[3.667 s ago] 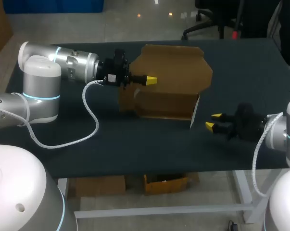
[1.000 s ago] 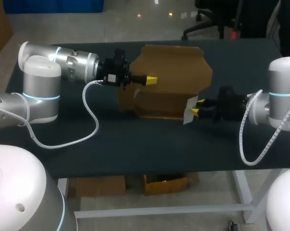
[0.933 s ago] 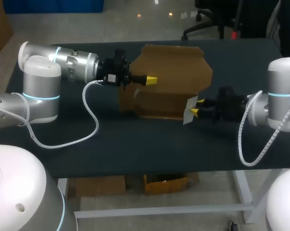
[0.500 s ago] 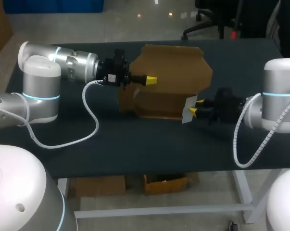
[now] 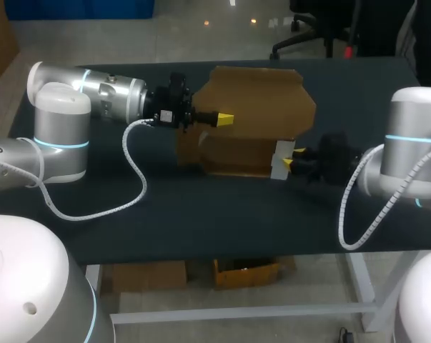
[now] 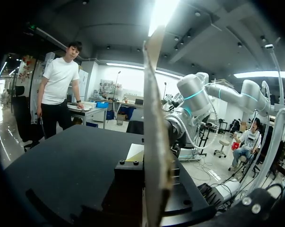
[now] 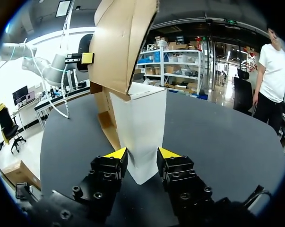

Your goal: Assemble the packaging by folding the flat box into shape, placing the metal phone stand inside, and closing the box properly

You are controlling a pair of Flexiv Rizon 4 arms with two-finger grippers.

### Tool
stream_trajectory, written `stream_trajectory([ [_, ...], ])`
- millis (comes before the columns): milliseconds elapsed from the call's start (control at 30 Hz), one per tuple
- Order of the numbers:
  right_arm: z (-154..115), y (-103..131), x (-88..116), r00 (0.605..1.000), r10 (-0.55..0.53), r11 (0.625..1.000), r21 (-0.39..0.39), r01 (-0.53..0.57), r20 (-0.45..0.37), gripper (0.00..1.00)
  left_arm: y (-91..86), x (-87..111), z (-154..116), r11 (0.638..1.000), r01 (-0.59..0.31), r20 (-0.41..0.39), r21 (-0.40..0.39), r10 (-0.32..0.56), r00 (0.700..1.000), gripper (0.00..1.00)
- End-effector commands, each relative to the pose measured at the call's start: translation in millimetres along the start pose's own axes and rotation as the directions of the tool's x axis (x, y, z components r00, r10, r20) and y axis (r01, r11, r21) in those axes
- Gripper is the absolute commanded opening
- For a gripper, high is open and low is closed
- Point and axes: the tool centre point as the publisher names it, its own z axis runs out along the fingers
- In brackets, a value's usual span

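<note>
- Closest to us, a white cable (image 5: 136, 171) from our left arm (image 5: 108, 96) is looping across the dark table (image 5: 201, 214), and a second white cable (image 5: 342, 218) is hanging in a curve off our right arm (image 5: 408, 153).
- Next up, our right gripper (image 5: 292, 158) is sitting low at the right end of the cardboard box (image 5: 244, 153). Its fingers are standing apart, with the box's white flap (image 7: 140, 123) poking into the gap between them.
- From that wrist, the flap is filling the space ahead of the fingers and blocking any look into the box.
- The box itself is sitting mid-table, brown, with its long side facing us.
- Further back, our left gripper (image 5: 224, 118) is coming in sideways and clamping the tall brown panel (image 5: 261, 96) that's standing up from the box.
- From the left wrist, we're seeing that panel edge-on, running straight up out of the gripper. It's covering part of our right arm beyond it.
</note>
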Motion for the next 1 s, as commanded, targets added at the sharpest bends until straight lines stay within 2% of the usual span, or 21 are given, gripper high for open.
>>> stream_trajectory([
  [33, 6.0, -0.1, 3.7, 0.999, 0.005, 1.000, -0.006, -0.005, 0.044, 0.38, 1.9, -0.8, 1.1, 1.000, 0.000, -0.003, 0.000, 0.000, 1.000, 0.00],
  [633, 13.5, 1.4, 6.0, 0.984, 0.053, 0.999, -0.021, -0.051, 0.169, 0.38, 1.9, -0.8, 1.1, 1.000, 0.000, -0.003, 0.000, 0.000, 1.000, 0.00],
  [1000, 11.4, 0.8, 7.9, 0.959, 0.090, 0.996, -0.039, -0.082, 0.269, 0.37, 1.9, -0.8, 1.1, 1.000, 0.000, -0.003, 0.000, 0.000, 1.000, 0.00],
])
